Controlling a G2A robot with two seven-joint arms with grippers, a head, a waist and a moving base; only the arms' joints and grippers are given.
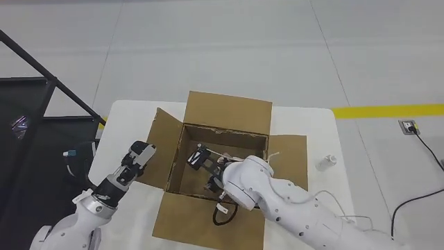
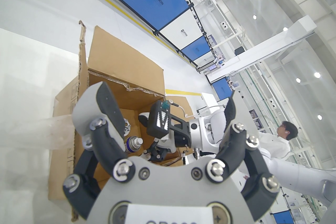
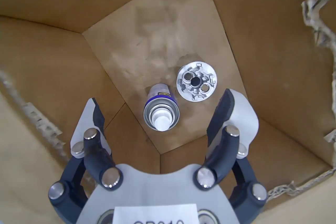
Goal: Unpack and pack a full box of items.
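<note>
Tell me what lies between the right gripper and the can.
Nothing: in the right wrist view the open right gripper hangs over the can with bare air between; the disc lies beside the can.

Left tool (image 2: 168,96) and right tool (image 3: 160,99), each empty, fingers spread wide.

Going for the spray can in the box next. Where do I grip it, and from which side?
I'd grip the spray can around its round upper body, coming straight down from above: it stands upright on the box floor, nozzle up. Keep the jaws off the side where the metal disc lies flat close by.
</note>
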